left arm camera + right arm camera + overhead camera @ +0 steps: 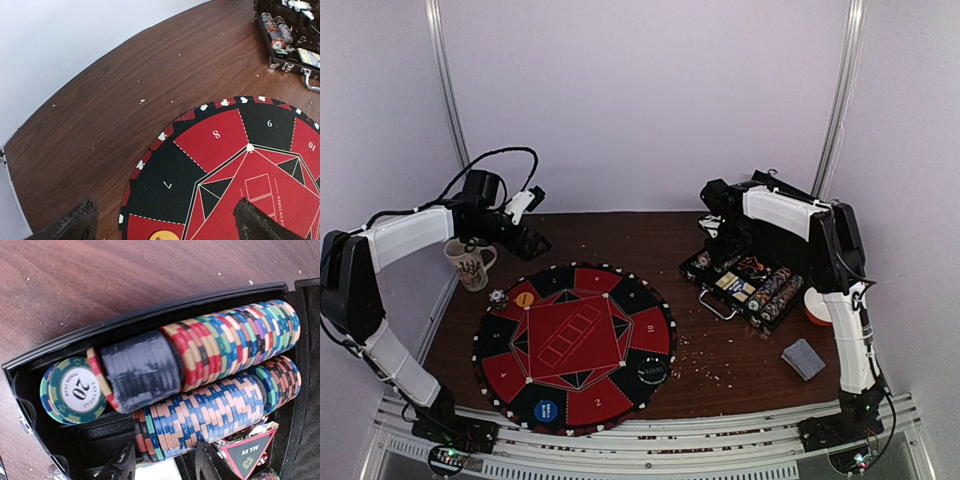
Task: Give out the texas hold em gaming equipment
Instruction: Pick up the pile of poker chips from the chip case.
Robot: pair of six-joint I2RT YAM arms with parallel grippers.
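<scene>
From above, the right fingers (121, 466) are hidden behind their own wrist where it dips into the open black case (125, 322). In the right wrist view only their two dark tips are seen, cut off by the bottom edge. They stand a moderate gap apart over the near end of the lower chip row (225, 405). Whether chips are pinched between them cannot be told.

In the upper chip row (235, 337) a dark, glossy band (140, 370) is seen; black chips or a wrapping cannot be distinguished. A triangular piece marked ALL IN (247, 452) is partly cut off at the lower edge of that view.

The left fingers (80, 222) are spread wide, with nothing between them. They are held above the far left part of the round red-and-black mat (575, 345), of which only a portion is caught by the left wrist camera.

The chips are edge-striped in red, blue, green and cream and lie packed on edge in rows inside the case, at the far right of the worktop (620, 240). One green chip (75, 390) with a white centre marked 20 leans at the left end of the upper row.

A yellow disc (524, 298), a blue disc (546, 409) and a black disc (652, 370) lie on the mat's outer ring, well apart. A small striped chip (498, 296) rests just off the mat's left edge, near a mug (470, 262). A grey-blue deck of cards (803, 358) lies on the worktop beside the right arm.
</scene>
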